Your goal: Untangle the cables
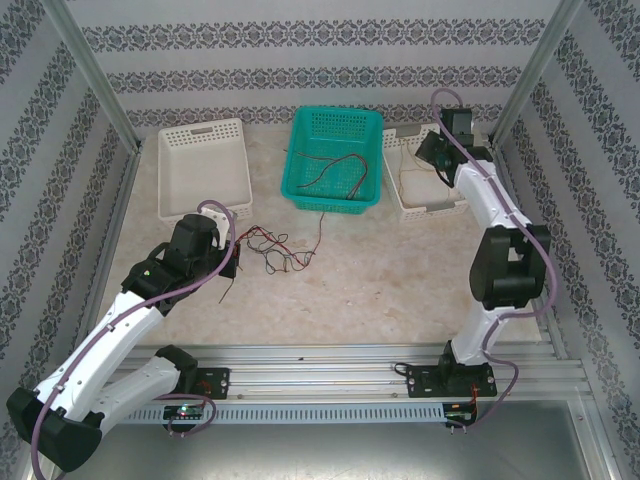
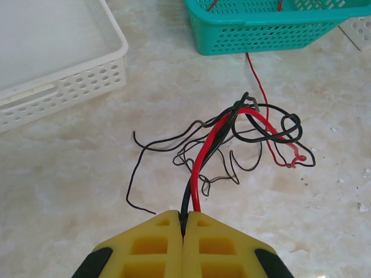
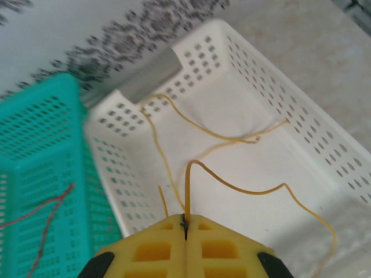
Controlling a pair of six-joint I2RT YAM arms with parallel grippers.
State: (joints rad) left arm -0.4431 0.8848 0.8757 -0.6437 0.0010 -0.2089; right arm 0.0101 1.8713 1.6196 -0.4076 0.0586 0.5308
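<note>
You're partway: your right gripper (image 3: 185,225), pinching a thin yellow-tan cable (image 3: 187,185), hangs over the white perforated plastic basket (image 1: 432,208) at the top view's upper right, while your left gripper (image 2: 183,225) clamps strands of the knotted red-and-black cable clump (image 1: 278,252) left of centre, yet to be separated.

Three baskets on a marble-look table (image 1: 380,285).
A teal basket (image 1: 335,203) stands at the back, one white basket (image 1: 203,128) to its left and another (image 1: 432,211) to its right; patterned walls (image 1: 300,60) surround the table.
</note>
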